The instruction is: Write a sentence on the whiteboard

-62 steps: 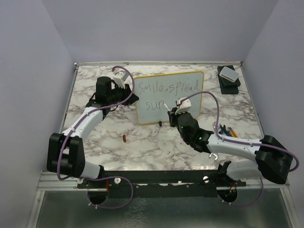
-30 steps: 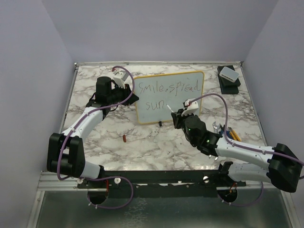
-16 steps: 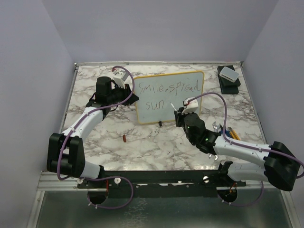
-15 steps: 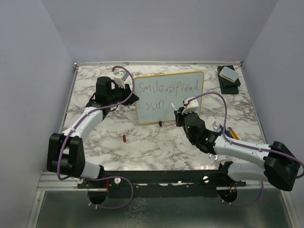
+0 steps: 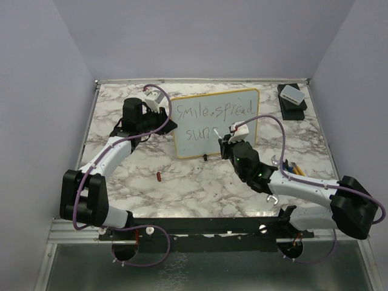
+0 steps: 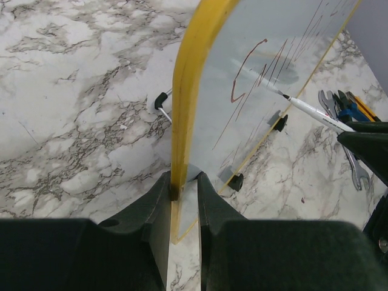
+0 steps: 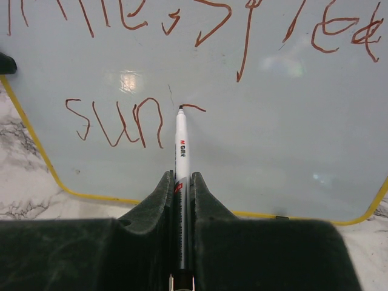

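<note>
The whiteboard (image 5: pixel 188 147) stands tilted on small black feet at the middle back of the table, pale grey with a yellow rim. The sentence (image 5: pixel 212 112) reads "smile, spread" on top. Below it is "sun" (image 7: pixel 115 124), followed by a short fresh stroke. My left gripper (image 5: pixel 170 124) (image 6: pixel 183 182) is shut on the whiteboard's yellow left edge (image 6: pixel 188 91). My right gripper (image 5: pixel 225 142) (image 7: pixel 182 177) is shut on a white marker (image 7: pixel 182 145). The marker's tip touches the board at the left end of that stroke. The marker (image 6: pixel 309 109) also shows in the left wrist view.
A small white box on a black base (image 5: pixel 292 97) sits at the back right corner. A wrench and coloured hand tools (image 5: pixel 290 168) (image 6: pixel 342 106) lie right of the right gripper. A small red cap (image 5: pixel 159 177) lies on the marble in front of the board.
The right arm has carried the marker tip a little up and to the left on the board since half a second ago. The left gripper and the board have stayed put.
</note>
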`<state>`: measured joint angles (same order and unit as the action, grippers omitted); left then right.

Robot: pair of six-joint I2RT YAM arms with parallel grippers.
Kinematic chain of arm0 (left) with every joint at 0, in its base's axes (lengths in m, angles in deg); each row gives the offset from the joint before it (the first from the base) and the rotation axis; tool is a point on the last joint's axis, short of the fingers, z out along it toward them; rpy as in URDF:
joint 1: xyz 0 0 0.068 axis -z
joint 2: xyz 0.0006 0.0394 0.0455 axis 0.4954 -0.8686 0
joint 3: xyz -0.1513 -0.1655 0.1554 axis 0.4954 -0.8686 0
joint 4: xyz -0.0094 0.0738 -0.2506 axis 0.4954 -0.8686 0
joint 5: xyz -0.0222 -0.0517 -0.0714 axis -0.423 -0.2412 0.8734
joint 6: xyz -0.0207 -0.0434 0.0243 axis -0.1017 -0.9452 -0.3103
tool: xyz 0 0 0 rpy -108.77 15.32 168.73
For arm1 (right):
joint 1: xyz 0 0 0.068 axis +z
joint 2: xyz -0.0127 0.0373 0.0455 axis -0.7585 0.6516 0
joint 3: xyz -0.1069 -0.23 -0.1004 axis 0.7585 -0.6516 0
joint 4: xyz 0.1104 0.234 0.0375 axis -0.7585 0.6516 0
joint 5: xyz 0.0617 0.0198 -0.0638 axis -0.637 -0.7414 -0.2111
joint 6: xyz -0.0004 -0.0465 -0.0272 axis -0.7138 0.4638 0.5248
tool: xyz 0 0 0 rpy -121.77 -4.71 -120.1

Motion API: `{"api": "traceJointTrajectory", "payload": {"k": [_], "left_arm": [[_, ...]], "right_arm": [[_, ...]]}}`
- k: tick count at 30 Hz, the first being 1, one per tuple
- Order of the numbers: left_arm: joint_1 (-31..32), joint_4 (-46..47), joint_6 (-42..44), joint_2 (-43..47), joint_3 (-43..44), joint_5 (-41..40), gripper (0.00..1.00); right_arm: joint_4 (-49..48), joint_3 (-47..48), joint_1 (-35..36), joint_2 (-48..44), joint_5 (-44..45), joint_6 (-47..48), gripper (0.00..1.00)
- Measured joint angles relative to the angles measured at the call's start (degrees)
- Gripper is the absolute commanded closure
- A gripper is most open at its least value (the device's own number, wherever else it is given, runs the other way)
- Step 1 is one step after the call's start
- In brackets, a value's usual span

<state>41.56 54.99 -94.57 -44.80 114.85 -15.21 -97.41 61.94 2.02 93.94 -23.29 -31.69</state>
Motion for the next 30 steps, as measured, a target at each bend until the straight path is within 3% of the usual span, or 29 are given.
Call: {"api": "traceJointTrajectory", "payload": {"k": [12,30], "left_arm": [[0.02,-0.02,0.0,0.0,0.0,0.0,0.91],[0.15,0.02,0.0,0.0,0.0,-0.02,0.91]], "right_arm": [[1.36,0.07,0.02,0.59,-3.13,-2.47,0.99],[7.26,-0.39,0.04,-1.18,1.73,-6.69,0.99]]}}
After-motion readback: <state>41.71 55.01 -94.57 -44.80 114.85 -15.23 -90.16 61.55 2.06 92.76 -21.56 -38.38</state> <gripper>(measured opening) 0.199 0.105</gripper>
